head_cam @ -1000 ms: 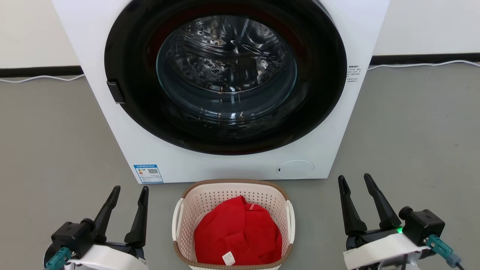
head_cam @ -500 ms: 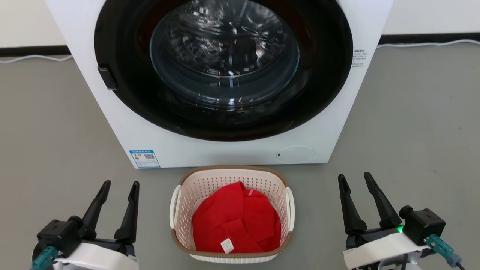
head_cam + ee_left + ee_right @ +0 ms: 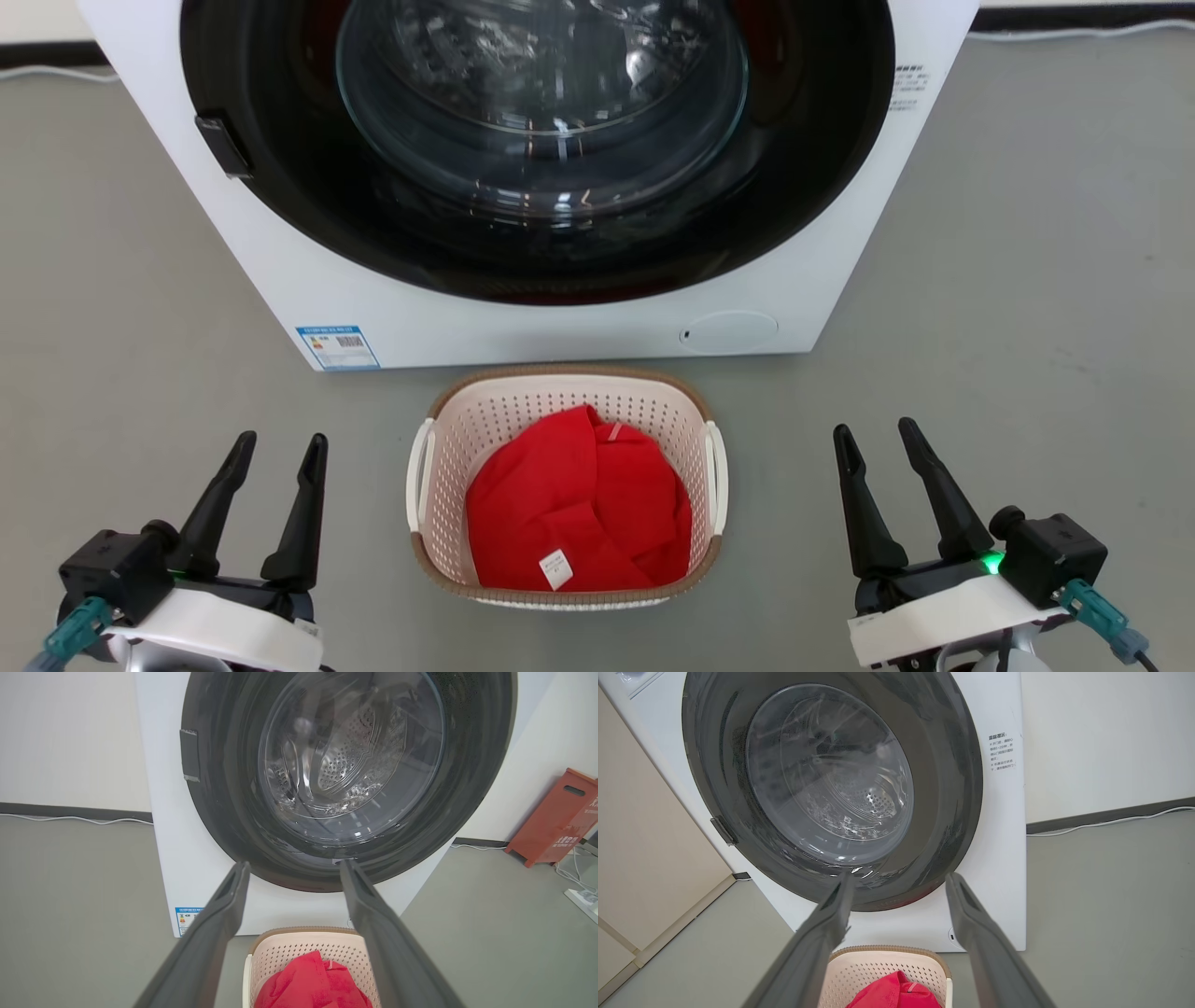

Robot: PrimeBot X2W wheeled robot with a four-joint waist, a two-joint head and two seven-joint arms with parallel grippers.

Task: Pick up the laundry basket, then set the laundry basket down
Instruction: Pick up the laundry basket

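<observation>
Two grippers sit low in my head view, one on each side of the laundry basket (image 3: pixel 569 375). The left gripper (image 3: pixel 282 441) has its dark fingers spread apart with nothing between them. The right gripper (image 3: pixel 874 429) is the same: jaws wide and empty. Both are well apart from the basket, fingers pointing toward the washing machine (image 3: pixel 523 327).

The basket stands upright on the grey floor (image 3: pixel 1027 327), just in front of the machine's bottom edge and roughly centred under its round glass door (image 3: pixel 541 84). I cannot tell whether the far rim touches the machine. A red garment (image 3: pixel 579 509) lies crumpled inside, covering most of the bottom, with a small white tag (image 3: pixel 555 568) near the basket's near wall. The white handles are on its left and right sides, each facing a gripper.

A blue sticker (image 3: pixel 337 347) marks the machine's lower left corner. In both wrist views the basket's far rim and the red cloth show low between my spread fingers.
</observation>
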